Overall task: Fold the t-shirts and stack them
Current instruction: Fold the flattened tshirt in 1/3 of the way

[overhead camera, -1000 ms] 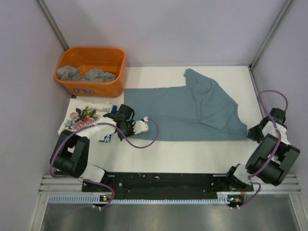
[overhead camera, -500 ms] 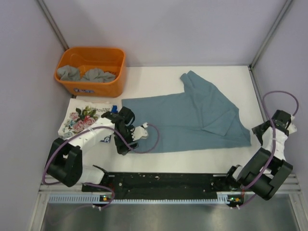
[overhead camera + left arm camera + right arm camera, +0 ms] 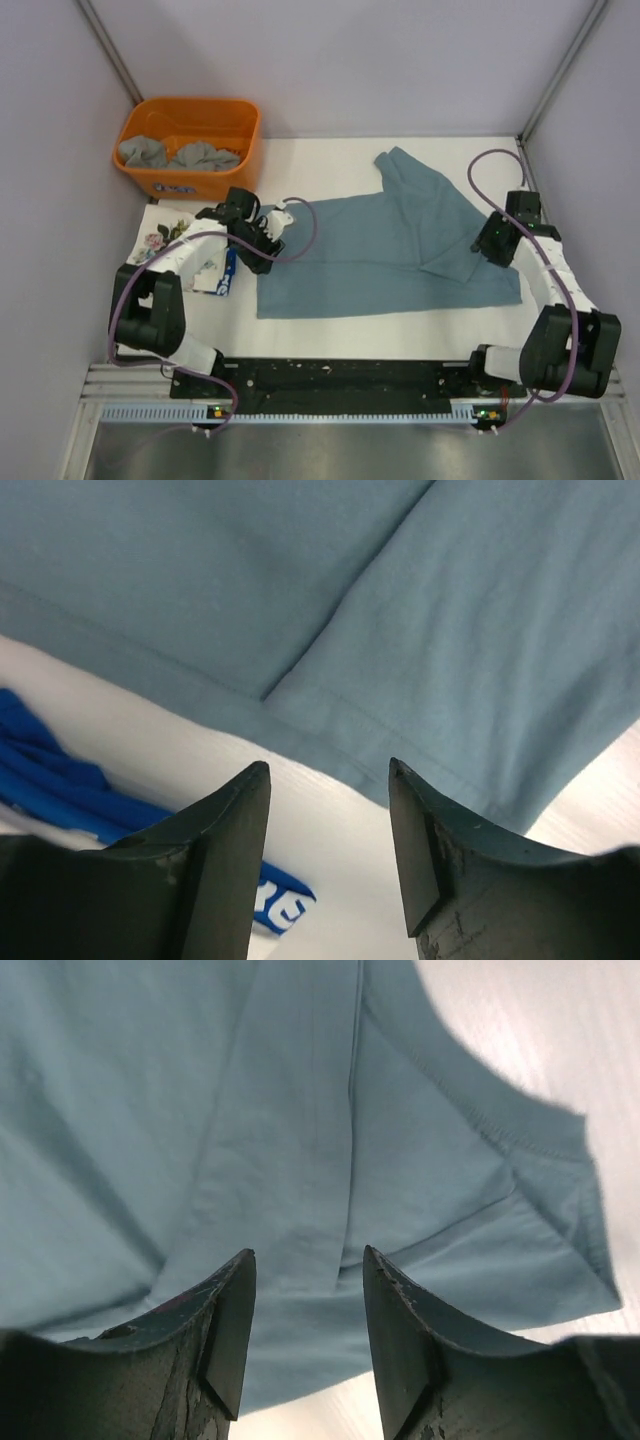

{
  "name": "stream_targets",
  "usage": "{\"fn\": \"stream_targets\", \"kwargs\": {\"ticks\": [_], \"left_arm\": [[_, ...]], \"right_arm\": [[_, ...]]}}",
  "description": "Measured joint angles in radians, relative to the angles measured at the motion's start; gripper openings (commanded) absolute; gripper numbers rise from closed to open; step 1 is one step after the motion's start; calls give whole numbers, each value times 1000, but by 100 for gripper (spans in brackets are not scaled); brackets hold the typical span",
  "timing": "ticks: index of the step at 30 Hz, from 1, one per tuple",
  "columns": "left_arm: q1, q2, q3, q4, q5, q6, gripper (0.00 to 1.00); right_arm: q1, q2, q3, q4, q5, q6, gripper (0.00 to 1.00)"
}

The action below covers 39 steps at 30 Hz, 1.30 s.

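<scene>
A dusty blue-grey t-shirt lies spread across the middle of the white table, its far part folded over itself. My left gripper hovers open at the shirt's left edge; in the left wrist view the gripper has table, the shirt's hem and a blue printed patch ahead of it. My right gripper is open above the shirt's right side, over a sleeve fold, with nothing between its jaws. A folded white floral t-shirt lies at the left, partly hidden under my left arm.
An orange tub at the back left holds crumpled grey shirts. A blue printed patch shows beside the floral shirt. Purple walls and metal posts close in the table on three sides.
Both grippers were shut on the shirt's near corners, pulled it nearer, then opened and let go. The left arm rose at the left edge; the right arm swung inward over the shirt.
</scene>
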Motion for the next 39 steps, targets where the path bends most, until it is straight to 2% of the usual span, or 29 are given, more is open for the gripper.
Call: {"fn": "stream_targets", "kwargs": {"ticks": [7, 12, 18, 21, 22, 24, 26, 31, 34, 39], "left_arm": [[-1, 115, -18, 130, -10, -60, 54], [-1, 153, -26, 171, -24, -83, 53], [-1, 153, -47, 195, -36, -89, 29], [0, 151, -51, 199, -35, -85, 13], [-1, 149, -53, 198, -35, -87, 7], [-1, 146, -54, 192, -27, -84, 1], [-1, 146, -54, 187, -23, -80, 0], [-1, 146, -51, 172, -16, -77, 0], [-1, 146, -49, 159, -13, -72, 0], [-1, 146, -49, 150, -13, -68, 0]], "right_arm": [[36, 136, -67, -26, -120, 0, 46], [39, 213, -76, -17, -126, 2, 46], [38, 234, -76, 7, -127, 10, 17], [38, 235, -83, 24, -121, 20, 13], [38, 234, -84, 25, -119, 21, 13], [38, 227, -89, 29, -114, 21, 17], [39, 226, -89, 29, -113, 19, 22], [39, 224, -89, 20, -102, 7, 24], [39, 210, -89, 10, -88, 0, 32], [58, 195, -87, -6, -55, -7, 28]]}}
